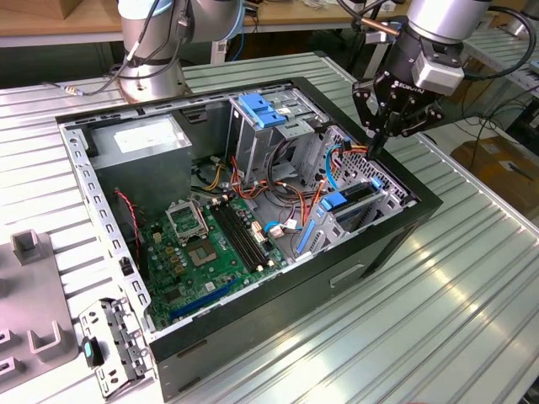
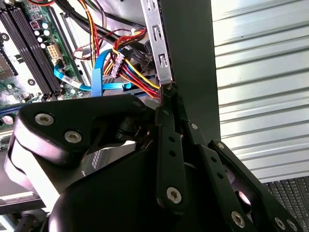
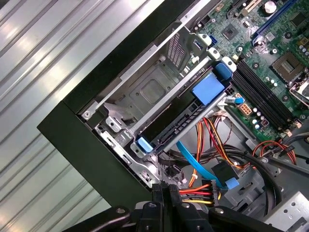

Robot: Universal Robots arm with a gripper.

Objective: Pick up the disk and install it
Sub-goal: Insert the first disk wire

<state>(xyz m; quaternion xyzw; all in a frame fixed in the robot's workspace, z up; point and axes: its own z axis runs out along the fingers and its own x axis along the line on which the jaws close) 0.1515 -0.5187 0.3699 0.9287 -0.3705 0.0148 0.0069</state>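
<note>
- An open desktop computer case [image 1: 396,231] lies on its side on a ribbed metal table [image 1: 472,295], filling the middle of the exterior view, with a green motherboard [image 1: 210,248] in its lower left.
- The gripper [image 1: 376,145] hangs from the arm at the upper right of the exterior view, above the case's far right corner, with its fingers [image 3: 166,200] nearly closed and a black wire connector between them.
- The disk [image 1: 349,202], a flat drive with bright blue rails, already sits in the low drive bay at the case's right end, right of centre in the exterior view.
- The disk lies just below and a little to the left of the fingertips in the exterior view, close beneath them; whether they touch it cannot be told.
- In the first wrist view, the disk [image 3: 186,116] runs as a long diagonal from lower left to upper right, blue tabs at both ends.
- A bundle of red, yellow and orange wires [image 3: 203,186] and a thin blue cable [image 3: 198,162] sit between the fingertips and the disk.
</note>
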